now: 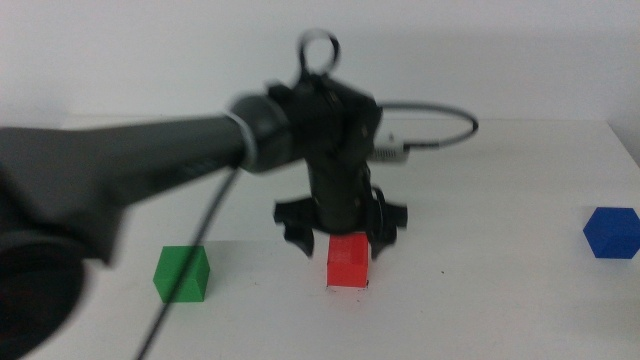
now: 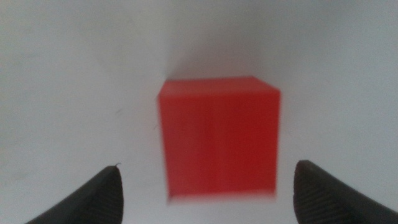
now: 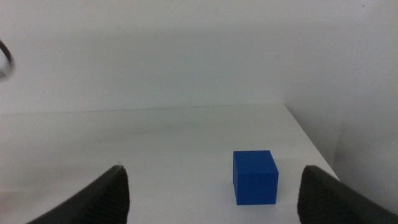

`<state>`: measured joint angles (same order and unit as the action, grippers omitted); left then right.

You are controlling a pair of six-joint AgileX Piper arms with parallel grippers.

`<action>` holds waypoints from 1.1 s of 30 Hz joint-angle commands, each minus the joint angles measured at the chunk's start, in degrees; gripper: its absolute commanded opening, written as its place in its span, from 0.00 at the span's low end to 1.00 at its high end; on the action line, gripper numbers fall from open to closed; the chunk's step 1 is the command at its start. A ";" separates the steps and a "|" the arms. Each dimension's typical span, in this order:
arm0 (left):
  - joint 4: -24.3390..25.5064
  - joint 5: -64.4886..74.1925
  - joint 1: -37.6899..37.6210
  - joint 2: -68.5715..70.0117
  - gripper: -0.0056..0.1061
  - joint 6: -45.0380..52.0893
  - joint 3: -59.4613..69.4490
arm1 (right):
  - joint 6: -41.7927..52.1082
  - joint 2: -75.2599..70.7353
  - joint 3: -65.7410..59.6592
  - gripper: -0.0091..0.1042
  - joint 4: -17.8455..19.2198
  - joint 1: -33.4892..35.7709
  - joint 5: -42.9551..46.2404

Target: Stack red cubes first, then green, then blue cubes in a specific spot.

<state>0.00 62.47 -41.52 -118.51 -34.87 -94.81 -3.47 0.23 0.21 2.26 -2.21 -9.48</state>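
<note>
The red cube [image 1: 348,262] rests on the white table near the middle. My left gripper [image 1: 342,238] hangs just above and behind it, open, with its jaws spread wider than the cube. In the left wrist view the red cube [image 2: 217,140] lies between and ahead of the left gripper [image 2: 211,194], with a gap on each side. The green cube [image 1: 181,273] stands to the left and the blue cube [image 1: 611,232] at the far right. My right gripper [image 3: 214,199] is open, out of the middle view, and faces the blue cube [image 3: 255,177]. The specific spot is hidden.
The left arm [image 1: 130,160] crosses the left half of the middle view, and its cable [image 1: 440,130] loops behind the wrist. The table's right edge [image 3: 311,140] runs close beside the blue cube. A tiny dark speck [image 1: 443,270] lies right of the red cube.
</note>
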 commanded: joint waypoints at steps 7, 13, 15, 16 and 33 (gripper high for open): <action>14.25 7.50 6.17 18.69 0.89 -0.85 6.74 | 0.12 -0.23 -0.21 0.90 0.44 -0.12 0.43; 2.91 3.62 18.51 22.20 0.89 10.75 20.62 | 0.12 -0.23 -0.21 0.90 0.44 -0.12 0.43; -0.51 0.06 21.56 22.20 0.89 13.89 24.47 | 0.12 -0.23 -0.21 0.90 0.44 -0.12 0.43; -1.86 -1.96 23.02 22.20 0.89 15.49 26.44 | 0.12 -0.23 -0.21 0.90 0.44 -0.12 0.43; -6.02 -19.47 27.18 16.89 0.79 19.99 35.33 | 0.12 -0.23 -0.21 0.90 0.44 -0.12 0.43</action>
<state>-5.59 43.69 -14.37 -101.66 -15.18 -59.49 -3.47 0.23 0.21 2.26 -2.21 -9.48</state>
